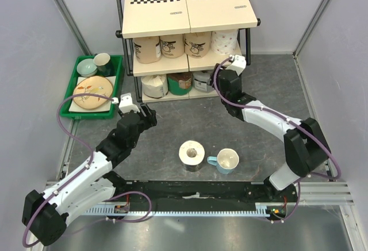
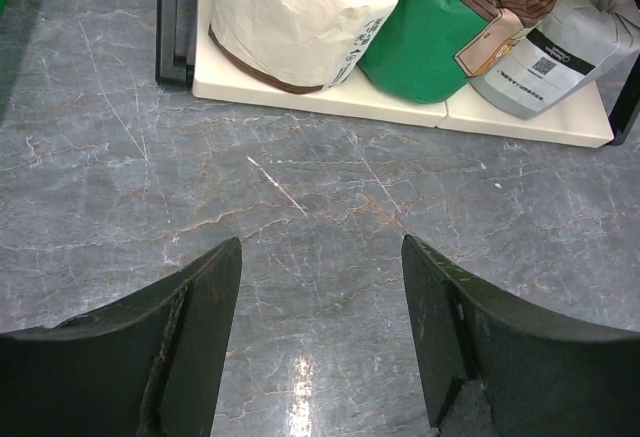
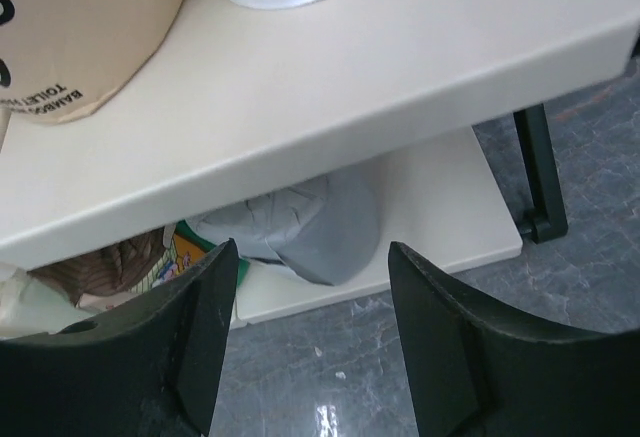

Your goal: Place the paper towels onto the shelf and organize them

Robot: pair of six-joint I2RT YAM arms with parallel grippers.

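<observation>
The shelf (image 1: 190,7) stands at the back. Its middle tier holds three tan rolls (image 1: 171,45) and a white flowered roll (image 1: 225,41). Its bottom tier holds a cream roll (image 1: 154,84), a green-and-brown wrapped roll (image 1: 180,82) and a grey roll (image 1: 202,80). One roll (image 1: 191,154) stands alone on the floor in front. My left gripper (image 1: 148,116) is open and empty, well above the floor and facing the bottom tier (image 2: 400,107). My right gripper (image 1: 221,73) is open and empty at the middle board's front edge (image 3: 350,97), with the grey roll (image 3: 310,227) below it.
A white mug with a light-blue handle (image 1: 226,161) stands just right of the loose roll. A green tray of dishes (image 1: 95,84) sits left of the shelf. The shelf's black frame post (image 3: 540,172) is close to my right gripper.
</observation>
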